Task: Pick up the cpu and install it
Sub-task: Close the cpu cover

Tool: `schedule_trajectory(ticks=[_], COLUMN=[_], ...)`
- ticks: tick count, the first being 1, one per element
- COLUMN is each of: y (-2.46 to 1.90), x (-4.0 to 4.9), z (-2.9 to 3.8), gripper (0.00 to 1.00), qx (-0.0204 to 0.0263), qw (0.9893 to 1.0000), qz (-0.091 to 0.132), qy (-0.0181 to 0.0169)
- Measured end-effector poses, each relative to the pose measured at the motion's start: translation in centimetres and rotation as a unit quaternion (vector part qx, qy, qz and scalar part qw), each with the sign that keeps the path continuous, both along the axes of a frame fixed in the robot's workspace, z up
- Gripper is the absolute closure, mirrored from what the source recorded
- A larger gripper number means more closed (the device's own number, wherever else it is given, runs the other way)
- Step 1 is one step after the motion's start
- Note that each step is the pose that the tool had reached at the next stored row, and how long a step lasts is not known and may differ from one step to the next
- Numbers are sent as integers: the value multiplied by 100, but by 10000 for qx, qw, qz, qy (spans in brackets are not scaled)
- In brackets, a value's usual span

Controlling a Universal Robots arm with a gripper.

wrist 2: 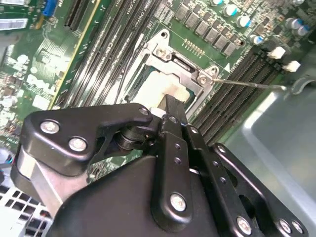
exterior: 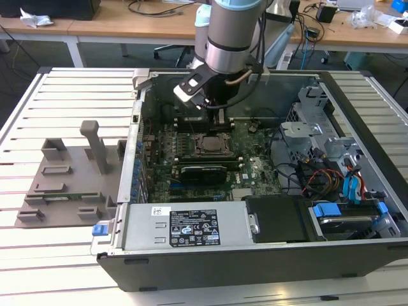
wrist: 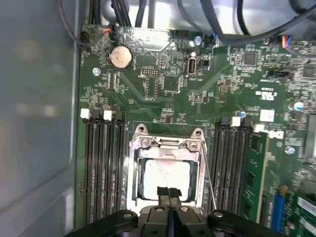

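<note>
Right up close in both wrist views is the black claw (wrist: pixel 168 193) (wrist 2: pixel 171 107), its two fingers (wrist: pixel 163 191) pinched together with no gap between them and nothing held. The tips come down on the near edge of the chip (wrist: pixel 165 173) (wrist 2: pixel 155 85). The silvery chip lies flat inside the open metal socket frame (wrist: pixel 166 143). Long black memory slots (wrist: pixel 101 168) run along both sides of it. Farther along the green board (wrist: pixel 217 89) sits a round coin battery (wrist: pixel 120 57). In the exterior view the arm reaches down into the opened computer case (exterior: pixel 255 268), with a grey plastic holder (exterior: pixel 64 185) off on the exterior view's left.
</note>
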State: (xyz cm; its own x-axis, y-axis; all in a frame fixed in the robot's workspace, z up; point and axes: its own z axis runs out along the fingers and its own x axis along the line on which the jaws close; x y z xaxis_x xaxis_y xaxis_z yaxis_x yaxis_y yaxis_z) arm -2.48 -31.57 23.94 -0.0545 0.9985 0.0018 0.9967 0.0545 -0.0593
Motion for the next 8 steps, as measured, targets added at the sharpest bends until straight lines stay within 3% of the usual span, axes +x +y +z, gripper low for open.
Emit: schedule_trajectory(ticks=[2,8], y=[0,0], x=[0,0], z=[103,306], gripper=[89,89], qx=[1,0], qw=[10000,10000], qz=[0,0], qy=[0,0])
